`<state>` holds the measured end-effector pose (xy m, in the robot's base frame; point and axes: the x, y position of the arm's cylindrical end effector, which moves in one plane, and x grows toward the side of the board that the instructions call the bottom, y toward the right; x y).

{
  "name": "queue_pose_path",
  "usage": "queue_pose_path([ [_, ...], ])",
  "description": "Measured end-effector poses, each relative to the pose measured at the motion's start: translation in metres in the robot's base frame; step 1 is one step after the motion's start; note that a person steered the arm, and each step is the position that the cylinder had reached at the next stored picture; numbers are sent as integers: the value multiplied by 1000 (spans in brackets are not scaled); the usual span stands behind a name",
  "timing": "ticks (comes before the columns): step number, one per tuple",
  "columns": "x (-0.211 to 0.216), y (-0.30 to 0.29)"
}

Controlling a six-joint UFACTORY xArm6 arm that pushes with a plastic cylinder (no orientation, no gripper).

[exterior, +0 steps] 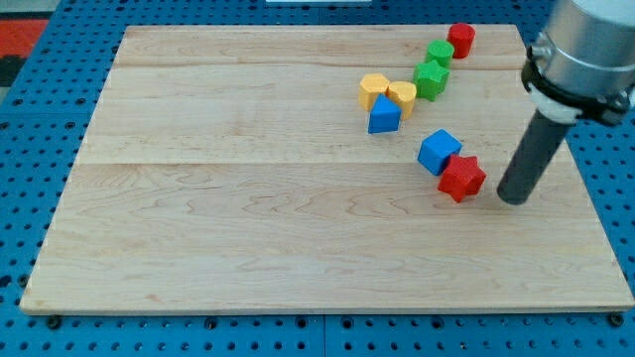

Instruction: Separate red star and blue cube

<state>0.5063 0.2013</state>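
Observation:
The red star lies right of the board's middle, touching the blue cube, which sits just up and to its left. My tip rests on the board a short way to the right of the red star, with a small gap between them. The rod rises up to the right to the arm's grey wrist.
A blue triangular block sits below two yellow blocks. Two green blocks and a red cylinder run up toward the board's top right edge. The wooden board lies on a blue pegboard.

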Motion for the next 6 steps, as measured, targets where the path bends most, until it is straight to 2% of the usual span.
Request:
queue_pose_path([
  [1,19,-80],
  [2,-5,-91],
  [3,-35,-67],
  [4,-33,-48],
  [5,-12,-37],
  [6,-38,-22],
])
